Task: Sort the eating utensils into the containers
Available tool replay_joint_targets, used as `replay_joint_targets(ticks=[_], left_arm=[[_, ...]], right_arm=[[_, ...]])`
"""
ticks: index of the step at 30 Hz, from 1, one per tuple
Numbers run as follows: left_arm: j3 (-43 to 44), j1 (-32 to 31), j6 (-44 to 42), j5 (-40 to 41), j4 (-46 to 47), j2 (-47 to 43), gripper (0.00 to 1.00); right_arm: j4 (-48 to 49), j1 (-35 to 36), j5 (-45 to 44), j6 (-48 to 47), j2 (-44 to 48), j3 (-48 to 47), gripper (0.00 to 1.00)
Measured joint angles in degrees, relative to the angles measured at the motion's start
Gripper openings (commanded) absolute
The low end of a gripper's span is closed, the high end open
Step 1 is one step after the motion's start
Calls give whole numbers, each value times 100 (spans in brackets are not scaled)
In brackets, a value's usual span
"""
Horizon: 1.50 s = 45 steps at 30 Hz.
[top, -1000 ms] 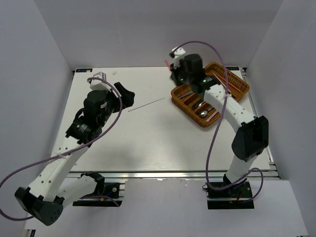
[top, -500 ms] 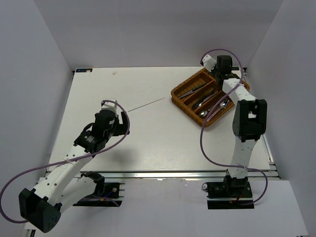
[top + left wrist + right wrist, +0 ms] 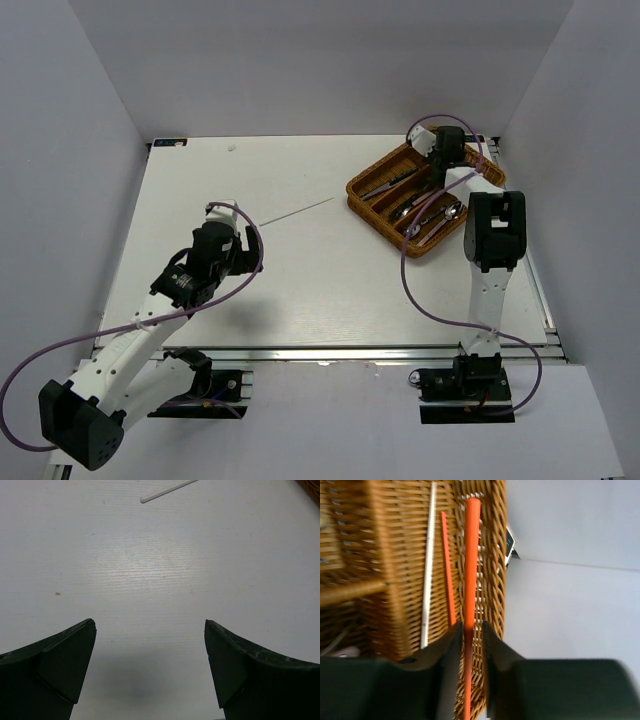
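The brown wicker tray (image 3: 372,190) stands at the back right of the table. My right gripper (image 3: 448,152) hovers over its far compartment and is opening around a red-orange chopstick (image 3: 471,555) that points along that compartment. Below it in the compartment lie another red-orange chopstick (image 3: 445,570) and a pale chopstick (image 3: 428,570). Silver spoons (image 3: 412,214) and other cutlery (image 3: 386,184) lie in the other compartments. One pale chopstick (image 3: 297,212) lies on the table left of the tray; it also shows at the top of the left wrist view (image 3: 167,491). My left gripper (image 3: 150,630) is open and empty above the bare table, short of that chopstick.
The white table (image 3: 300,290) is boxed in by grey walls on the left, back and right. The tray sits close to the right wall and the table's back right corner (image 3: 510,542). The right arm's purple cable (image 3: 415,270) loops over the table beside the tray.
My right arm swung from the tray's left side to over its far compartment with the red-orange chopstick. My left arm drew back toward the near side, away from the pale chopstick.
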<state>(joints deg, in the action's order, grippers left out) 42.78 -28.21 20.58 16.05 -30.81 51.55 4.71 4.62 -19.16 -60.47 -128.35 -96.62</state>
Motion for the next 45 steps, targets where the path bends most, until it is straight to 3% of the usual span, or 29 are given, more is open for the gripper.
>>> replay_joint_targets(ticks=[2, 3, 4, 11, 17, 21, 24, 26, 30, 35, 40, 45], left_arm=[[0, 0, 2, 0, -2, 7, 98], [0, 0, 0, 0, 0, 13, 98], [0, 0, 0, 0, -2, 17, 98], [0, 0, 2, 61, -2, 66, 98], [155, 0, 87, 85, -20, 254, 98], [1043, 0, -72, -129, -146, 968, 98], [2048, 2, -476, -354, -48, 1816, 98], [2568, 0, -918, -540, 92, 2387, 98], [3346, 66, -2031, -855, 365, 3716, 98], [4103, 267, -3456, -1473, 186, 5464, 93], [5064, 710, -4124, -2271, -109, 6669, 88], [6306, 1078, -4461, -2621, -433, 7635, 72]], right_arm=[[44, -92, 68, 85, 4, -4, 56], [52, -129, 98, 157, 4, -4, 80], [63, -155, 133, 216, 7, -4, 89], [-11, -260, 417, 673, 238, -2, 89], [-516, 37, 402, 1849, 883, -236, 89], [-1283, 667, -236, 3534, 1718, -699, 89], [-1912, 957, 702, 4857, 2529, -885, 89], [-1963, 935, 1631, 5731, 3421, -249, 89], [-1355, 997, 3051, 7012, 5560, 2570, 89], [-1200, 1700, 4087, 7993, 7034, 5053, 89], [-1495, 2028, 4551, 8513, 8631, 6107, 89], [-1523, 2055, 4575, 8618, 9803, 6155, 89]])
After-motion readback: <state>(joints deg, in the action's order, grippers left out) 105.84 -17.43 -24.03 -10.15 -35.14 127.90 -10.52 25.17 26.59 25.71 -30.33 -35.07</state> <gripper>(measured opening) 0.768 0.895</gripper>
